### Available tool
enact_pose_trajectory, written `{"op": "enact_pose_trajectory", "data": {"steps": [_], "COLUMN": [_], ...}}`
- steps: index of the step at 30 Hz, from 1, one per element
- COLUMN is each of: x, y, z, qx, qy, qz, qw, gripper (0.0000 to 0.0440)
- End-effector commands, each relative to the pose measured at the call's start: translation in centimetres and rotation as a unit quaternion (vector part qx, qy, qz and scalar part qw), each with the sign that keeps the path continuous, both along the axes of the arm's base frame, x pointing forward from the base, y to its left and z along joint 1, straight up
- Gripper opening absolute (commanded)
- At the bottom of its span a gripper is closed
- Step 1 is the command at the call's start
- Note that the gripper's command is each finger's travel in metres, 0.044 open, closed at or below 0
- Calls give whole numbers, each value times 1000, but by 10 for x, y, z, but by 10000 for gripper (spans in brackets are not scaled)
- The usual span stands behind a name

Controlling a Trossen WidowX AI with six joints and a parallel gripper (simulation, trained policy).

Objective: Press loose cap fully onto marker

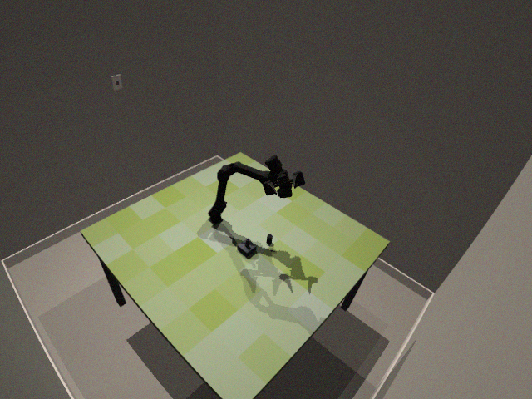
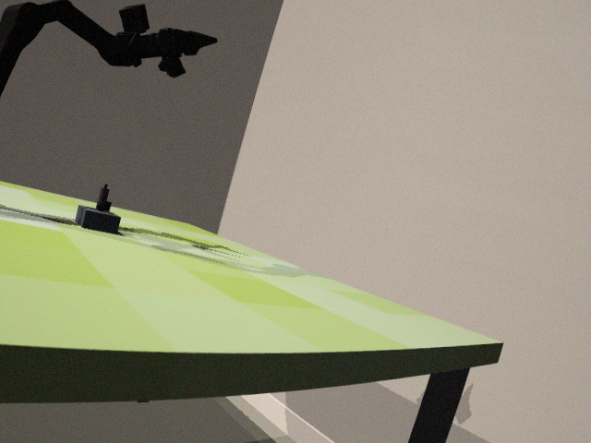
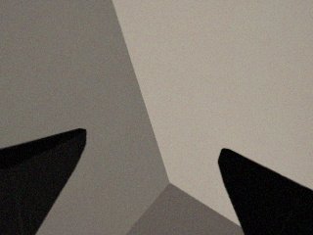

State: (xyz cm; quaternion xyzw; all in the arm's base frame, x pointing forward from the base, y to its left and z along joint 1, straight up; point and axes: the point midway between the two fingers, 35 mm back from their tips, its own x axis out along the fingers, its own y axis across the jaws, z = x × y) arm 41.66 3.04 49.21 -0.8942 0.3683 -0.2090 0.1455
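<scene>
The dark holder block sits on the table. The marker stands upright in it, its thin tip bare at the top in the exterior view. The small black cap stands upright on the table a short way from the block, to its right in the top view. In the exterior view a small dark shape beside the marker's lower part looks like the cap behind it. My gripper is open and empty, raised high above the table and pointing roughly level, well away from marker and cap.
The green patchwork table carries the arm's base at its back left in the top view. The arm's shadows fall across the block and the table beyond it. Plain walls fill the wrist view, with a room corner between the fingers.
</scene>
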Motion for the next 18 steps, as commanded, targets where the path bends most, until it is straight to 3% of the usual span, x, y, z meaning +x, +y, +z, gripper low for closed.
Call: {"op": "enact_pose_trajectory", "data": {"steps": [1,7,18], "x": [1,8,18], "y": [1,9,28], "z": [-1,-2,-3], "qx": [-1,-13,-33], "qy": [3,22,60], "qz": [3,23,70], "qw": [1000,999,995], "gripper": [375,228,243]}}
